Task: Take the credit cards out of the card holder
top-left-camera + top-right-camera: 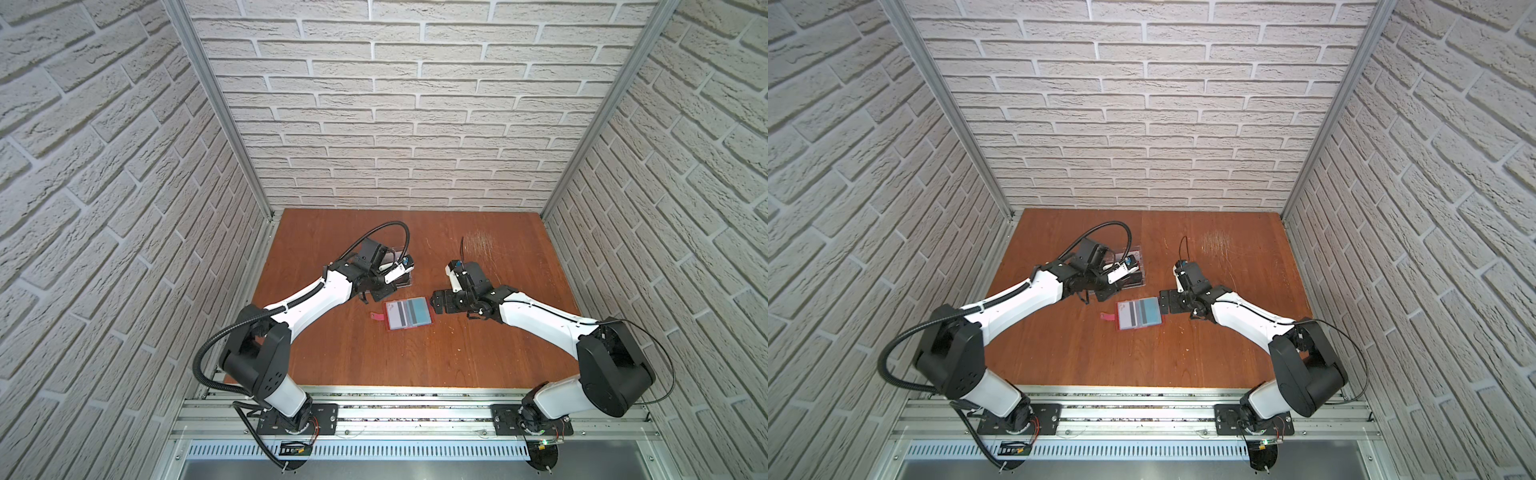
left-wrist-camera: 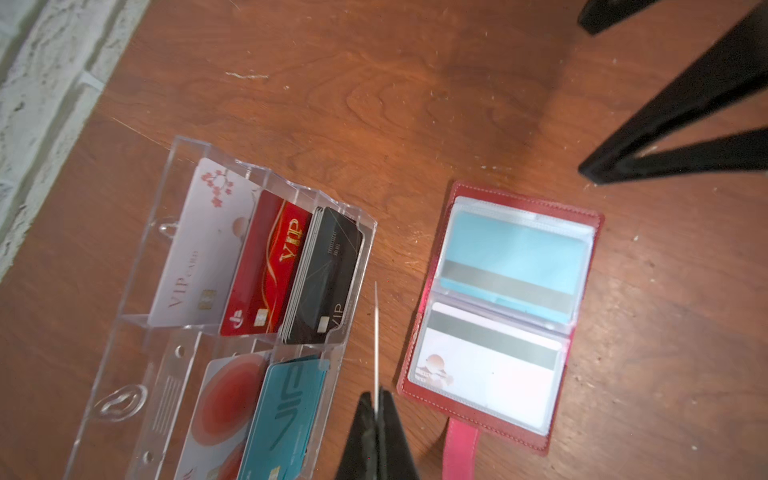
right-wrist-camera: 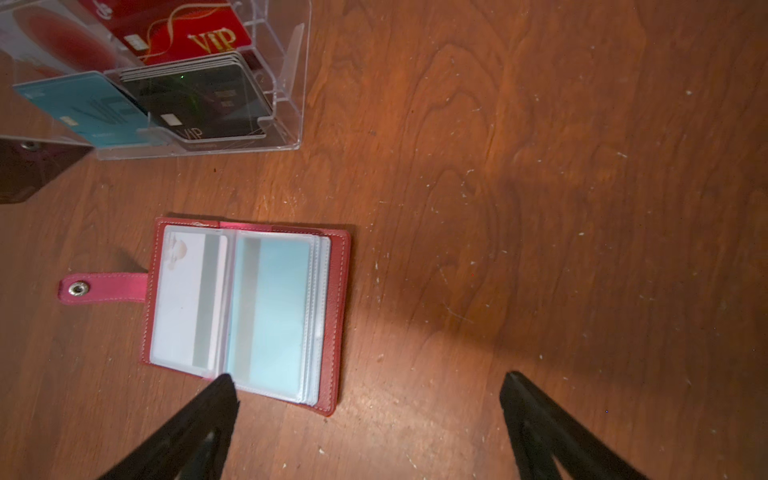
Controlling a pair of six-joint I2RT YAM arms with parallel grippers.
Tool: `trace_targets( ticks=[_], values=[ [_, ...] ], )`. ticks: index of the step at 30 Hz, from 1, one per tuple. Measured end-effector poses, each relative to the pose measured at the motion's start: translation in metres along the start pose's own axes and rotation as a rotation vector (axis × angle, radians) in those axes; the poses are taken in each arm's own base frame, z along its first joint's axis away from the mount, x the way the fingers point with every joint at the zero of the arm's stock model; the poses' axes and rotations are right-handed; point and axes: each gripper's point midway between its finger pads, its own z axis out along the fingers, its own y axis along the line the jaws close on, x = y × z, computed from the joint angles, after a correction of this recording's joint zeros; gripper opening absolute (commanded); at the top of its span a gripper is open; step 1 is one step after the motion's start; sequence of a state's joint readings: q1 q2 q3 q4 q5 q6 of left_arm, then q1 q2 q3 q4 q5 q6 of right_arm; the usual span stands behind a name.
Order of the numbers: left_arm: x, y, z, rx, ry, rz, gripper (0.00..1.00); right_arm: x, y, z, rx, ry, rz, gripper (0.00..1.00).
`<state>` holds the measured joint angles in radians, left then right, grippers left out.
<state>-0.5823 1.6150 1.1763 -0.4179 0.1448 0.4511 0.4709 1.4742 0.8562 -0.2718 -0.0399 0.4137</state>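
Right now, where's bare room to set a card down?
Bare wood: the wide strip between the card holder and the table's near edge, and the back right corner behind the right claw. Crowded: between holder and clear tray, where the left claw holds a thin card.

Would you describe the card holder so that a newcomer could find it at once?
On the wooden table, near its middle, lies the card holder, an open red booklet. Unlike the clear tray beside it, it has a red strap.
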Motion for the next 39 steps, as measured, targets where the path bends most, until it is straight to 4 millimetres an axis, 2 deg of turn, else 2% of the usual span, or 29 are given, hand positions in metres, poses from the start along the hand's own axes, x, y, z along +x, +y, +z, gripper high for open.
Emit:
trace_targets(
  ticks=[9, 20, 30, 39],
  values=[
    [-0.024, 0.013, 0.02, 0.037, -0.017, 0.157, 0.0, -0.001, -0.007, 0.002, -0.005, -0.012, 0.021, 1.0],
    [-0.01, 0.014, 0.053, 0.096, 0.041, 0.211, 0.0, -0.001, -0.007, 0.001, -0.019, -0.013, 0.027, 1.0],
    [-0.016, 0.032, 0.062, 0.081, 0.038, 0.214, 0.0, -0.003, -0.007, 0.001, -0.028, -0.018, 0.032, 1.0],
    [-0.008, 0.026, 0.07, 0.118, 0.066, 0.208, 0.0, -0.004, -0.006, 0.001, -0.035, -0.02, 0.041, 1.0]
  ],
)
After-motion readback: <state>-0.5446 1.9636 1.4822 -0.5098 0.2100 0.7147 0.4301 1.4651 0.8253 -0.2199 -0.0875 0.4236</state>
